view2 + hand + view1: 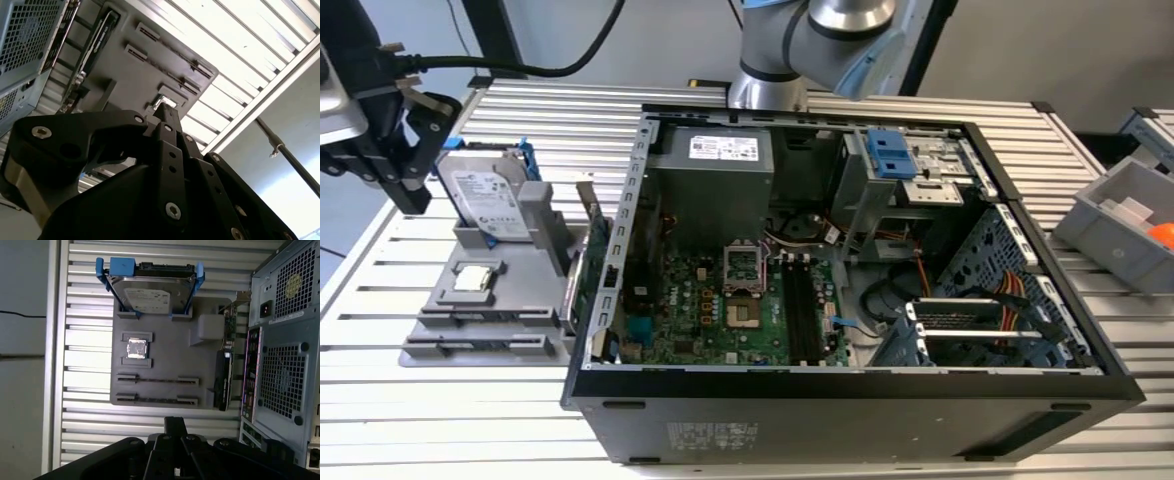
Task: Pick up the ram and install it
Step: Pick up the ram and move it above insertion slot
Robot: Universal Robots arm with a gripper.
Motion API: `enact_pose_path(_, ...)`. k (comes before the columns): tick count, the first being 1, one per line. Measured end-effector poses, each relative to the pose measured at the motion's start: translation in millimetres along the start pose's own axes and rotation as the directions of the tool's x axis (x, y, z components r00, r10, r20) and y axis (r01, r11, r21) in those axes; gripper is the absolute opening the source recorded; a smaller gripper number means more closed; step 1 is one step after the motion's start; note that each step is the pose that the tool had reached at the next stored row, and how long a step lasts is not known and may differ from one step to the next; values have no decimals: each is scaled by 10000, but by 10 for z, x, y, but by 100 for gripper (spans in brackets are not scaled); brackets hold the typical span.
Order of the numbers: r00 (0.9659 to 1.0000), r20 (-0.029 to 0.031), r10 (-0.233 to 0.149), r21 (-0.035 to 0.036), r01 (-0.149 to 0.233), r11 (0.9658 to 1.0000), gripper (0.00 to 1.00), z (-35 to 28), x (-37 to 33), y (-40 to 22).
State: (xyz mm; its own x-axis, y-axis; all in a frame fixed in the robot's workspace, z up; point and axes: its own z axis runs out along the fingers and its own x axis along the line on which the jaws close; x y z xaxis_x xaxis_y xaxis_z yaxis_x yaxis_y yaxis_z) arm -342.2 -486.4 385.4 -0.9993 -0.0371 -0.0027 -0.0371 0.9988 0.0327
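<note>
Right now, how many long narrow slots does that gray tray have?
2. The first slot runs beside the square chip; the second slot runs along the gray tray's outer edge. None seems hidden.

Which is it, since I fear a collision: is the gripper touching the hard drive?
Apart. In the first wrist view, bare gray tray lies between the gripper and the hard drive.

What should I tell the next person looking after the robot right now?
Gripper: hangs over the table beside the grey tray, outside the computer case; shut.
Ram: the tray's two long holders each hold a stick; the motherboard slots are too dark to tell whether any sits there.
Done or left: the ram is still to be installed.
</note>
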Motion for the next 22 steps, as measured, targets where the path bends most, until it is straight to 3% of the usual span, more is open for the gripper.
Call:
enact_pose_path(9, 10000, -1, -90, -1, 90, 10000, 0, 1, 0, 0)
enact_pose_path(18, 9981, -18, -611, -2, 611, 9981, 0, 1, 0, 4)
enact_pose_path(22, 9980, -26, -636, -1, 636, 9980, 0, 1, 0, 5)
